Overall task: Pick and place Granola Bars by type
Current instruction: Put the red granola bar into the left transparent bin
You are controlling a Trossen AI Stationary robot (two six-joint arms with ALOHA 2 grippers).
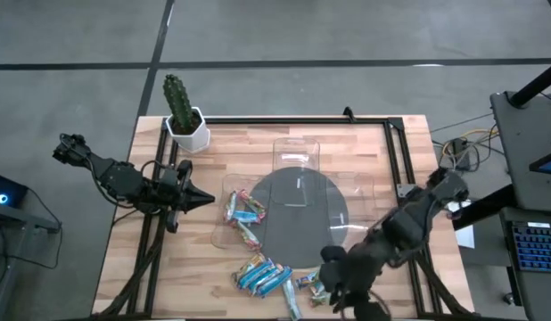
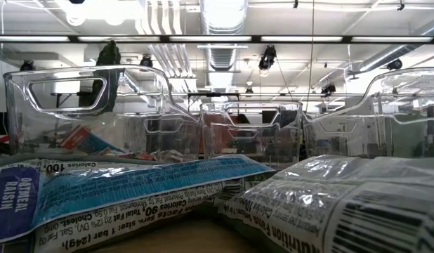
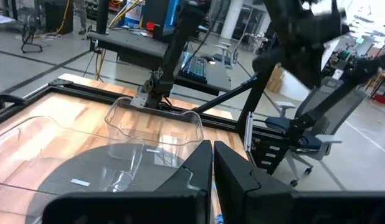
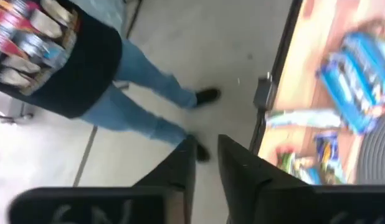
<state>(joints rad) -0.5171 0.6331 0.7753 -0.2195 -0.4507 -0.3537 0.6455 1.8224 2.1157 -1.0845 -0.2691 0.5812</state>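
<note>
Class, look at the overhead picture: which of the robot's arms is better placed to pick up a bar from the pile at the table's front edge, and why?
Probably the right. Its hand hovers right beside the pile of bars, while the left hand sits shut near the cactus, farther away.

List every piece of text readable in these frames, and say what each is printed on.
"OATMEAL RAISIN" – dark blue end of the blue foil-wrapped granola bar, low view.
"100" and "Calories" – same wrapper's white edge.
"Calories 90", "Total Fat 2g", "1 bar (24g)" – same wrapper, printed upside down.
"Nutrition Facts" (partly cut off) – silvery foil-wrapped granola bar.
Wrappers in the high and right wrist views: too small or blurred.
</note>
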